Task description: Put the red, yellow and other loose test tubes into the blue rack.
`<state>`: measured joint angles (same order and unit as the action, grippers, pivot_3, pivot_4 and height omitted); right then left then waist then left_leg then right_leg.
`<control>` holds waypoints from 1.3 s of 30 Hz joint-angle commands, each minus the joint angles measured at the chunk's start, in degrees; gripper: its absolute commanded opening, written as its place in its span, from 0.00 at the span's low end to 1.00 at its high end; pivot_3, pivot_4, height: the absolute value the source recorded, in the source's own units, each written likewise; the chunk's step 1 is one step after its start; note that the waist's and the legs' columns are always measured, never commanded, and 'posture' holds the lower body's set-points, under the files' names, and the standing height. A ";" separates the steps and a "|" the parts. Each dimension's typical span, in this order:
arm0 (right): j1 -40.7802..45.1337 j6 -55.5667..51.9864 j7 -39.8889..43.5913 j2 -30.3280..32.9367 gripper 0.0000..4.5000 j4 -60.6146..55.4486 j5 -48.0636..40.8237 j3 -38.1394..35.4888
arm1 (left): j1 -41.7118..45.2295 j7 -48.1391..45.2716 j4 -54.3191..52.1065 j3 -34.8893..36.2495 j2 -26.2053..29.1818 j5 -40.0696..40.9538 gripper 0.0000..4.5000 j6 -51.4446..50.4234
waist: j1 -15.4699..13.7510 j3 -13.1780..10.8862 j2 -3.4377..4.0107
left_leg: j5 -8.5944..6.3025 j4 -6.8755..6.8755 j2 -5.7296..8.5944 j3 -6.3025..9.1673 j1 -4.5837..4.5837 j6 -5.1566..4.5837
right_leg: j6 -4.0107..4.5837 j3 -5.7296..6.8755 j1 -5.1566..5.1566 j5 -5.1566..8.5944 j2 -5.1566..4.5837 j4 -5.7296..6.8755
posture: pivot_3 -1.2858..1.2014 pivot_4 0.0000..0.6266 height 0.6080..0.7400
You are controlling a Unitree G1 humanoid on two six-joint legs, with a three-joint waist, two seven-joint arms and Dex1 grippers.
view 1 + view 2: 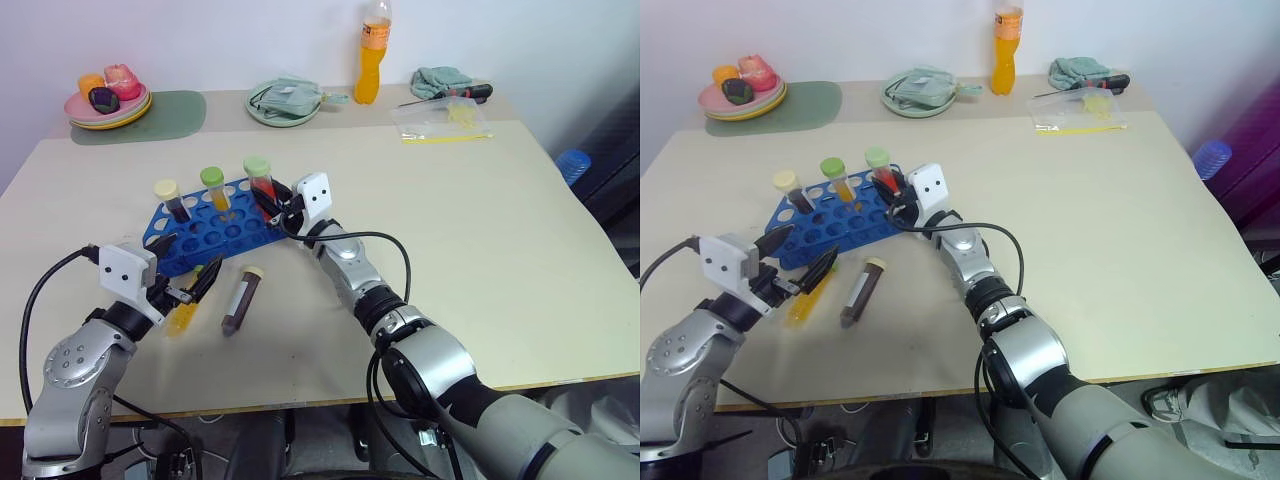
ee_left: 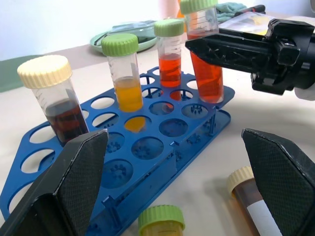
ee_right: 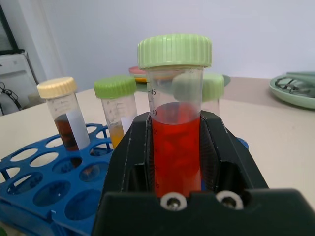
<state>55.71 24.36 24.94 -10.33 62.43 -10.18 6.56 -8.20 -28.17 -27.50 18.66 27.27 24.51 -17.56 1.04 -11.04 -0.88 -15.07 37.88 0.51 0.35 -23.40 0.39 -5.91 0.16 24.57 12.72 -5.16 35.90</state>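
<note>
your right gripper (image 1: 283,213) is opening around a clear plastic test tube of red liquid with a pale green screw cap (image 3: 175,142), the tube upright at the rack's 3 o'clock end, its foot down among the holes; whether it sits fully in a hole you cannot tell. the blue plastic rack with round holes (image 1: 205,235) lies on the beige tabletop (image 1: 480,250), running from 8 o'clock toward 2 o'clock as you look down from the head.

standing in the rack you have a cream-capped tube of dark brown liquid (image 1: 170,200) at the 9 o'clock end, a green-capped tube of yellow-orange liquid (image 1: 215,190) next along, and another green-capped tube of orange-red liquid (image 2: 170,56) just behind the one you are letting go of.

your left gripper (image 1: 190,287) stands with its fingers spread wide, holding nothing, at the rack's 6 o'clock side. just beneath it lies a loose tube of yellow liquid with a green cap (image 1: 184,312). beside that, toward 3 o'clock, a loose cream-capped tube of dark brown liquid with a white label (image 1: 240,300) lies flat on the table, apart from the rack.
</note>
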 commanded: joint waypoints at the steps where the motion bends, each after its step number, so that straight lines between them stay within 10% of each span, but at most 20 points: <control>1: -2.60 0.03 2.74 -9.55 0.28 -1.62 -1.47 -0.68 | -0.62 -0.07 -2.69 0.87 0.18 1.21 1.00 0.15 | 0.10 0.00 0.00 | 0.00 0.00 0.00 0.00 0.00 0.00 | 0.00 0.00 0.00 0.00 0.00 0.00 | 0.52 0.24 1.00; 8: -2.74 2.60 2.72 -8.18 0.99 -7.54 -1.56 -0.15 | -1.33 -0.27 -2.71 1.05 -0.02 1.38 1.00 0.54 | 0.56 -0.02 0.03 | 0.00 -0.04 -0.03 0.00 0.00 0.00 | 0.01 0.00 0.04 0.01 0.02 0.00 | 0.52 0.24 1.00; 16: -14.99 -16.80 11.81 4.38 0.99 -41.52 -6.92 5.58 | -0.94 2.92 -7.53 3.53 2.71 3.38 1.00 -6.97 | 0.82 0.05 -0.08 | 0.00 -0.14 -0.03 0.04 -0.01 0.00 | -0.01 0.00 0.06 0.00 -0.01 -0.03 | 0.52 0.24 1.00; 29: -26.64 -51.25 35.50 46.21 0.99 -79.91 -15.97 4.50 | 8.10 8.96 -16.96 9.07 23.24 19.71 1.00 -48.45 | -0.24 -0.05 -0.02 | -0.02 -0.03 -0.10 0.04 -0.02 -0.05 | 0.08 0.05 -0.03 0.10 0.15 -0.11 | 0.52 0.24 1.00; 39: -27.77 -50.05 38.51 48.90 0.99 -81.44 -15.40 4.49 | 30.95 9.52 -6.38 -6.16 39.40 31.69 1.00 -74.94 | -0.26 -0.18 -0.27 | -0.02 0.03 -0.12 0.03 -0.03 -0.05 | -0.01 0.01 -0.09 0.08 0.40 -0.23 | 0.52 0.24 1.00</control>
<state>27.63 -27.00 63.38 39.01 -17.67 -25.53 11.79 21.72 -19.53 -34.89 14.19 65.78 54.24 -92.00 0.78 -11.21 -1.15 -15.09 37.90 0.32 0.38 -23.42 0.33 -5.92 0.15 24.48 12.80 -4.79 35.66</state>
